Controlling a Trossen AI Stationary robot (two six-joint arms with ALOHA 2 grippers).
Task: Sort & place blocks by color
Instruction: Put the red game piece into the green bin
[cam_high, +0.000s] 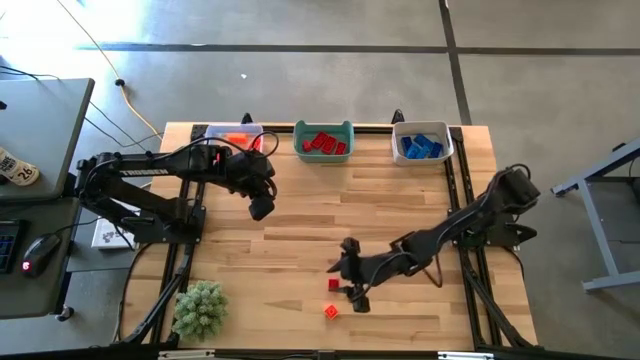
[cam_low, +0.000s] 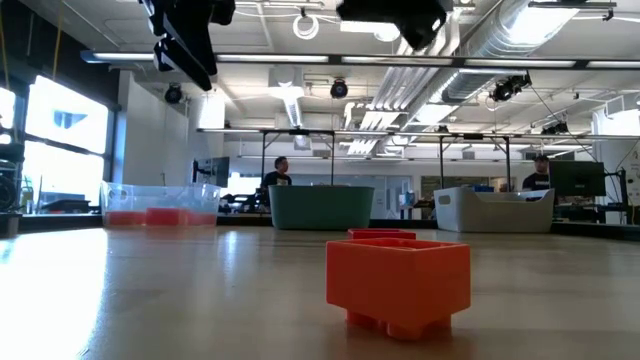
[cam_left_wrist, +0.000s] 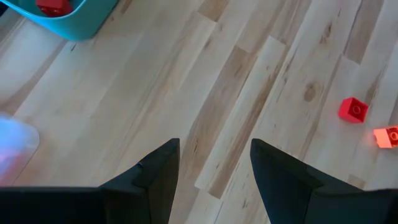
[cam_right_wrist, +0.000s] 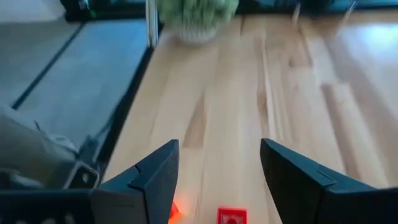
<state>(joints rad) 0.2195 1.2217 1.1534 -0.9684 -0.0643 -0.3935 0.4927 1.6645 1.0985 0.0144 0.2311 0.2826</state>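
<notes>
Right claw (cam_high: 352, 293) hovers with fingers apart, empty, over the pale wood-plank bench (cam_high: 300, 240), just right of a glossy red block (cam_high: 333, 285); a boxy orange block (cam_high: 330, 311) lies nearer; left claw (cam_high: 260, 208) spread, empty, near the clear bin (cam_high: 232, 132).

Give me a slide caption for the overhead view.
Open right gripper hovers by the small red brick; small orange brick nearby; open left gripper waits.
</notes>
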